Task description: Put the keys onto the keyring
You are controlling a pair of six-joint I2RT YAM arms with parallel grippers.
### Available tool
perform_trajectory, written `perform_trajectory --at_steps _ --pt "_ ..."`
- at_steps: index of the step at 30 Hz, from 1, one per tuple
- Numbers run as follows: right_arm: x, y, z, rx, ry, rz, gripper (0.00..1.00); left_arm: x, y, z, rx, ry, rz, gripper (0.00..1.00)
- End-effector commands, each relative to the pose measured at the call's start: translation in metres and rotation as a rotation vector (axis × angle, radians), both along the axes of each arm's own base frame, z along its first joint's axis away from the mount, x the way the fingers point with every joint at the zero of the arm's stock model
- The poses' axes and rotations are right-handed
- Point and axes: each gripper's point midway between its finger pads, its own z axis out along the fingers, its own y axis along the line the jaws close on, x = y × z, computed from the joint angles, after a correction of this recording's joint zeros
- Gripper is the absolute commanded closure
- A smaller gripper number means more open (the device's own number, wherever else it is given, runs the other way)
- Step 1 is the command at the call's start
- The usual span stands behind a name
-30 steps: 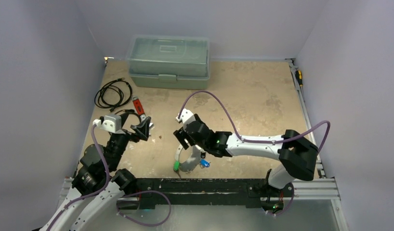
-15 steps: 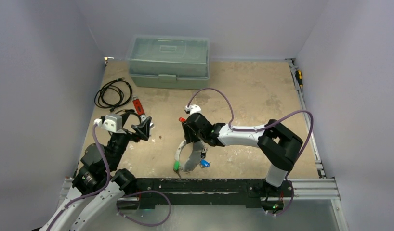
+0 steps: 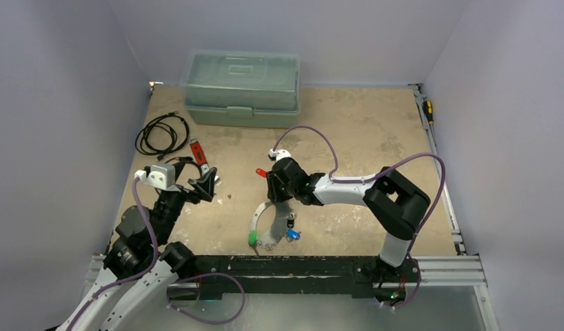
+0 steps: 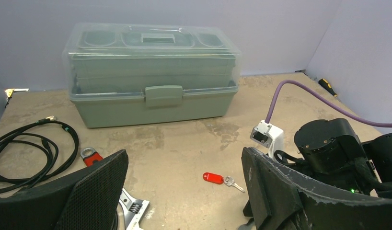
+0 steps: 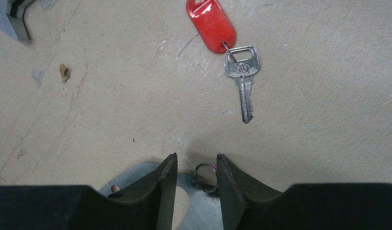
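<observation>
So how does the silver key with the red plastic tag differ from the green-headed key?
The red-tagged silver key lies alone on the table, apart from the large grey metal keyring; the green-headed key lies at that ring's near end. The red-tagged key is beyond the ring, the green-headed key nearer the front edge. Both rest on the tabletop.

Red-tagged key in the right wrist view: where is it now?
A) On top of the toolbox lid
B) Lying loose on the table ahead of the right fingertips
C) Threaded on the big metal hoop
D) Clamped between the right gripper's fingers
B: the red-tagged key lies flat on the bare table, ahead of the right gripper and clear of both fingers, which straddle a small ring instead.
</observation>
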Motion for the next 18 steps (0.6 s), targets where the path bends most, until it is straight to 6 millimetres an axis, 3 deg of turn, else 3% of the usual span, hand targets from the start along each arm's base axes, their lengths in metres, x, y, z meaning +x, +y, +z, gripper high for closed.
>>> perform_trajectory --at_steps 1,9,18 --pt "-0.001 0.005 0.0 0.026 0.004 0.027 0.61 -0.001 0.005 0.012 0.005 -0.031 0.014 0.12" --pt "0.001 -0.012 -0.012 -0.03 0.015 0.001 0.59 0.0 0.005 0.011 0.01 -0.028 0.017 0.12" --pt "-0.01 -0.012 -0.005 0.007 0.03 0.046 0.66 0.001 0.004 0.011 0.013 -0.026 0.016 0.12"
